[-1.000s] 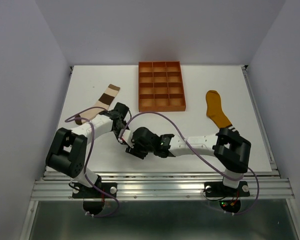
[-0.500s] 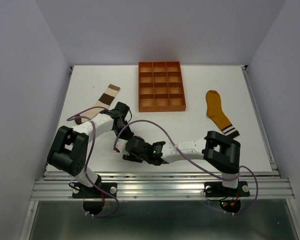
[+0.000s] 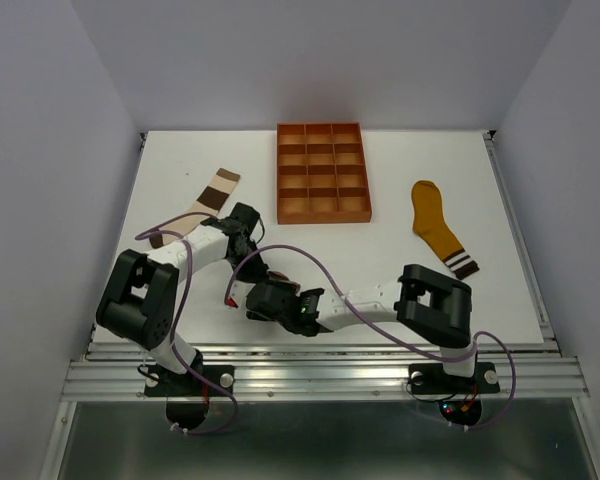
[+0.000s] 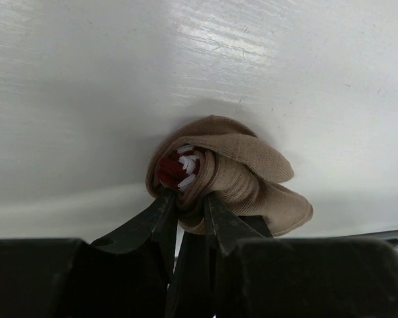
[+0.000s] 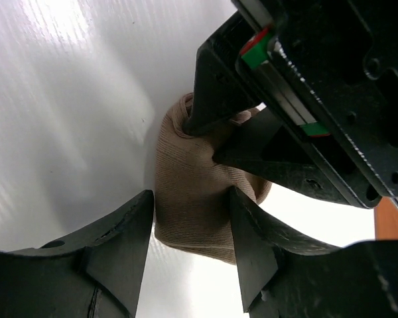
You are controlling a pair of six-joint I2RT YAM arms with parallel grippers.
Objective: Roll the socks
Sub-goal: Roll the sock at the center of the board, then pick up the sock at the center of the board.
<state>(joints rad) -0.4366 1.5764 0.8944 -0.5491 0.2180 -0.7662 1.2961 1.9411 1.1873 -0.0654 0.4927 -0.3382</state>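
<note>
So the left claw (image 4: 191,202) is being kept clenched on the taupe sock (image 4: 242,173). The roll is being pinched right at its core, where the maroon-and-white cuff (image 4: 177,167) is being shown curled up inside the bundle. The jaws are being held nearly together, with just a fold of fabric being squeezed between them.

The right claw (image 5: 189,199) is being held around the same roll from the other side. Its fingers (image 5: 129,232) are being kept spread wide with the bundle sitting in the gap. The fabric is being touched, or very nearly, on both sides, but whether it's actually being gripped can't be told.

The roll is being rested on the white surface (image 3: 400,160), close to the near edge and left of centre. In the top view it's mostly being hidden under the two wrists crowded together there.

Further out, the blocked sock (image 3: 212,195) is being left flat at the back left, just beyond the left arm. The tray (image 3: 280,175) is being kept at the back centre. The mustard sock (image 3: 435,225) is being left flat over on the right, well apart from the claws, its striped end pointing toward the near edge.
</note>
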